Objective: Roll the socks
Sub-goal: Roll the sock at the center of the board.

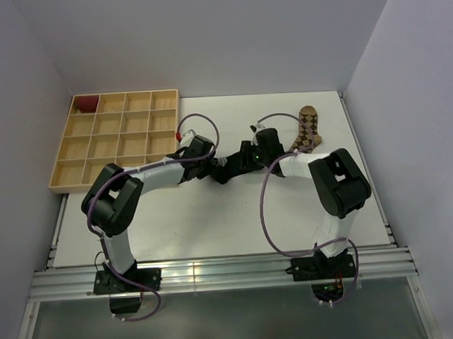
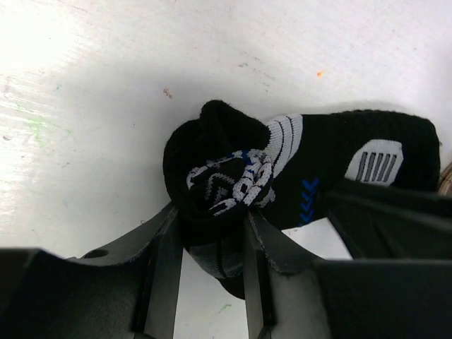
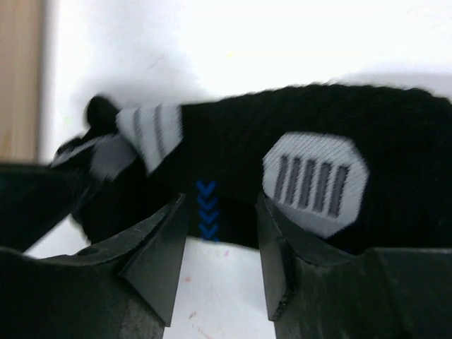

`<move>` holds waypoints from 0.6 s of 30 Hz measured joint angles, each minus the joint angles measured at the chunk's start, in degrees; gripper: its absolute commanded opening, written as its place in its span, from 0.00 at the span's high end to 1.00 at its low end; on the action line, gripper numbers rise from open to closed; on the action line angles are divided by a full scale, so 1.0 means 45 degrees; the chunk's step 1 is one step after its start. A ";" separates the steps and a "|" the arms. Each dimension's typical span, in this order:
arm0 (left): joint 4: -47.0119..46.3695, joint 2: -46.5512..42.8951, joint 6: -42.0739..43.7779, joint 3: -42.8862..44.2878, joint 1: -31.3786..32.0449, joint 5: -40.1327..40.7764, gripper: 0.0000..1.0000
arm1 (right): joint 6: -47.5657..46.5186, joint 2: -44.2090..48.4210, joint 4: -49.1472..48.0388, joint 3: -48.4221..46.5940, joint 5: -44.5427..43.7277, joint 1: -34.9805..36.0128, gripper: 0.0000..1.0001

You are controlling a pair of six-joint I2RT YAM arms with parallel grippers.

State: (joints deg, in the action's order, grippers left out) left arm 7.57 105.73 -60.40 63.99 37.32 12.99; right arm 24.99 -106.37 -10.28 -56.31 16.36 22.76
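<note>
Black knit sock [image 2: 332, 155], white-and-blue marked, half rolled on the white counter [image 1: 213, 214].
Soft and light, it would likely spring open: left tool [image 2: 212, 222] pinches the rolled end; right tool [image 3: 220, 212] straddles the flat part, not yet gripping.

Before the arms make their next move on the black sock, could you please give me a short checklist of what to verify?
1. Left hand shut on the rolled end of the black sock: ok.
2. Right hand firmly gripping the flat part: not yet; its fingers straddle the sock's edge.
3. Roll finished: not ok; only one end is rolled, and the rest lies flat on the table.
4. Brown patterned sock apart from the black one, at the far right of the table: ok.
</note>
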 measured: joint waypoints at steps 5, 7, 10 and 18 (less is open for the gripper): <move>0.0748 0.0238 0.0233 0.0593 0.0000 -0.0010 0.62 | -0.0087 0.1613 -0.1554 0.2045 0.0141 0.0510 0.46; 0.0894 0.0296 0.0248 0.0704 0.0000 -0.0015 0.63 | 0.0010 0.2055 -0.2370 0.2623 0.0350 0.0719 0.46; 0.1015 0.0364 0.0257 0.0816 0.0000 -0.0049 0.63 | 0.0170 0.2147 -0.3424 0.2924 0.0709 0.1025 0.46; 0.1156 0.0413 0.0257 0.0928 0.0000 -0.0073 0.63 | 0.0641 0.1418 -0.5013 0.2890 0.1307 0.1428 0.46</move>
State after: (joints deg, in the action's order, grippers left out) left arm 12.78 107.59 -59.24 68.16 37.32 12.67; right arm 27.88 -99.98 -32.84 -43.31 22.24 29.19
